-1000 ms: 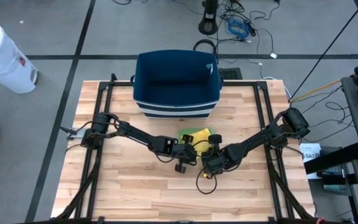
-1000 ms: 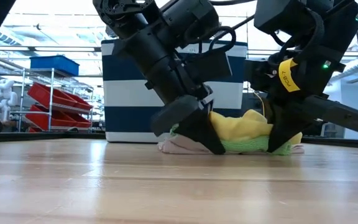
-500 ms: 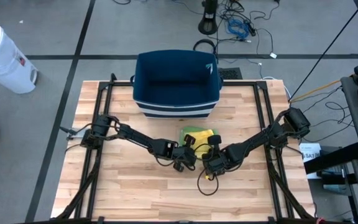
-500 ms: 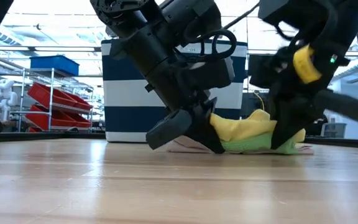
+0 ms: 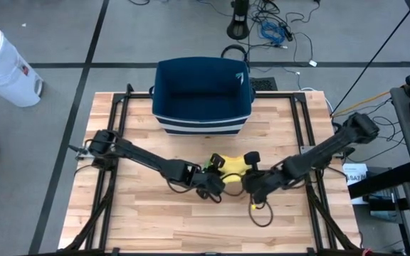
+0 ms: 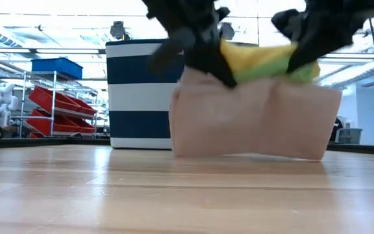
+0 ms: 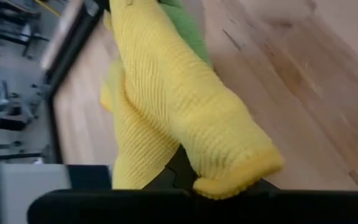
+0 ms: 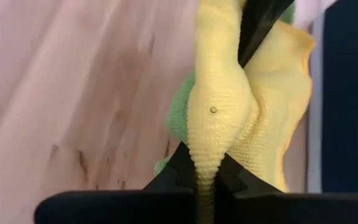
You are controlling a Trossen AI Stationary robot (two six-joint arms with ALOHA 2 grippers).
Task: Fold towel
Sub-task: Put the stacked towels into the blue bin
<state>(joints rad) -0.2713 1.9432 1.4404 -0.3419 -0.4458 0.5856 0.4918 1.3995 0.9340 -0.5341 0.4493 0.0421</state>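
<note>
Here we see the stack of yellow, green and pink towels hanging above the wooden table (image 6: 109,195), its top edge pinched between the clenched left gripper (image 5: 212,173) and clenched right gripper (image 5: 246,179).

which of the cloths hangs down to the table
The pale pink cloth; it drapes down like a curtain, while the yellow knitted cloth and green cloth stay bunched up top.

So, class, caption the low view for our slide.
Both grippers lift the towel stack off the wooden table, striped bin behind.
</note>
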